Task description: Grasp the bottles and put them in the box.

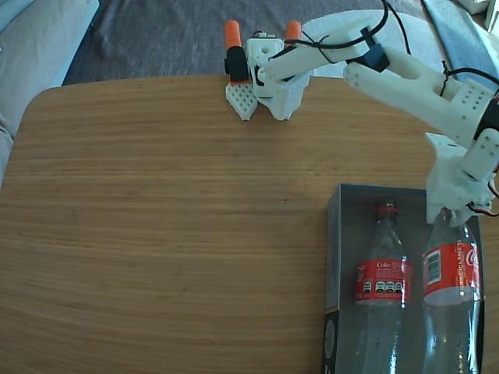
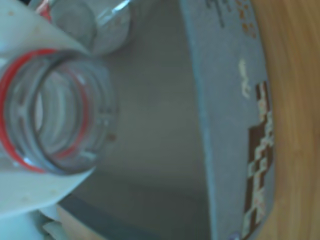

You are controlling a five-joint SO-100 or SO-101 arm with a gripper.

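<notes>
On the wooden table (image 1: 156, 234), box (image 1: 334, 257) at four o'clock holds two bottles (image 1: 382, 288); gripper (image 1: 446, 212) clamps one bottle's (image 1: 451, 273) neck; grey carpet (image 1: 156, 35) at twelve.

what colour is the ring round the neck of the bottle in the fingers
Red, seen best in the wrist view on the held bottle's open neck.

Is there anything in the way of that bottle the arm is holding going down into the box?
Nothing visible. The pincer grips the clear plastic bottle by its neck, already over the dark grey-blue cardboard box. The second red-labelled bottle lies alongside, not beneath.
</notes>
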